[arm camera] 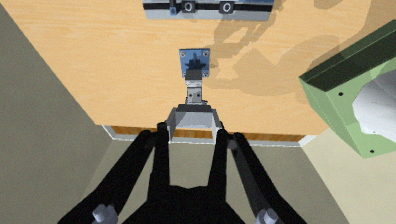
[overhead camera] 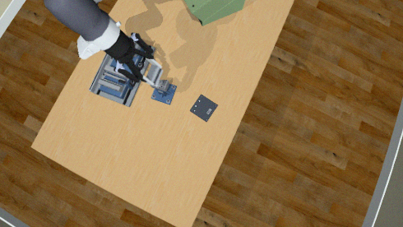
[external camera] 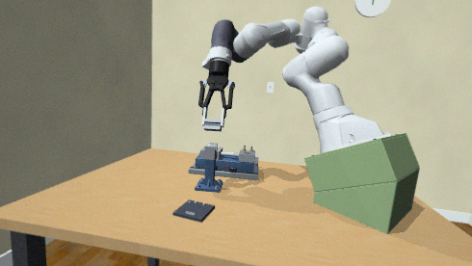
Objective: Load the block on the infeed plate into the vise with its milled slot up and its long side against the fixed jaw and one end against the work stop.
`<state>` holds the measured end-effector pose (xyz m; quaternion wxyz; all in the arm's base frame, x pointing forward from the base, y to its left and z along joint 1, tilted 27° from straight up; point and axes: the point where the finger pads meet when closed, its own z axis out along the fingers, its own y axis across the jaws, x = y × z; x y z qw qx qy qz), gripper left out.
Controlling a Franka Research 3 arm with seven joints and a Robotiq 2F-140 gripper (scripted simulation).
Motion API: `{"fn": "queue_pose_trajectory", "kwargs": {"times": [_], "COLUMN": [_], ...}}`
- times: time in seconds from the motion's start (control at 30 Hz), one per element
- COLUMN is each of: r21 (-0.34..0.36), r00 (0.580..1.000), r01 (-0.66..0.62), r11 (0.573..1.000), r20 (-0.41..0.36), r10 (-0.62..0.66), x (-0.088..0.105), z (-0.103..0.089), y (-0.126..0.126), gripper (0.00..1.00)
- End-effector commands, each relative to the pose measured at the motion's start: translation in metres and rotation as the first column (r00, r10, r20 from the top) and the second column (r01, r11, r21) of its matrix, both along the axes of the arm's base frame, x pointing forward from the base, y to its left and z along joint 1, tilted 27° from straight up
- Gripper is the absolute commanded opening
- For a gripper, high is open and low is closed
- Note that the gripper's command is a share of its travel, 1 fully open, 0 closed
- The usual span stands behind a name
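Observation:
My gripper (overhead camera: pixel 153 75) (external camera: pixel 213 124) (arm camera: pixel 194 114) is shut on the part, a light grey block (overhead camera: pixel 155 73) (external camera: pixel 212 125) (arm camera: pixel 192 119) held crosswise between the fingertips. It hangs in the air above the V-block (overhead camera: pixel 164 85) (external camera: pixel 210 153) (arm camera: pixel 194 94), which stands on a blue post and foot. I cannot tell which way the slot faces. The vise (overhead camera: pixel 128 98) (external camera: pixel 232 166) (arm camera: pixel 207 10) lies behind the V-block in the exterior view; the arm hides part of it in the top view. The dark infeed plate (overhead camera: pixel 204 108) (external camera: pixel 194 210) bears no block.
The green robot pedestal (overhead camera: pixel 215 9) (external camera: pixel 358 180) (arm camera: pixel 330 105) stands on the wooden table (overhead camera: pixel 123 144) (external camera: pixel 120 193) (arm camera: pixel 115 65), to the right in the exterior view and the wrist view. The vise's cylinder end points toward the pedestal side.

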<state>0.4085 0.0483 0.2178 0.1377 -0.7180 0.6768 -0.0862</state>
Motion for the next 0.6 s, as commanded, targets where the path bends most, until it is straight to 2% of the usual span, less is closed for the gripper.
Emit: {"fn": "queue_pose_trajectory", "kwargs": {"times": [0.0,0.43,0.57], "r21": [0.017,0.152,0.171], "r00": [0.998,0.994,0.993], "r01": [-0.065,-0.109,-0.115], "r11": [0.998,0.982,0.978], "r20": [0.004,0.002,0.002], "r10": [0.065,0.111,0.117], "x": [0.0007,0.0013,0.0014], "z": [0.0008,0.0003,0.0001], "y": [0.0018,-0.0018,-0.0022], "gripper": [0.00,0.00,0.00]}}
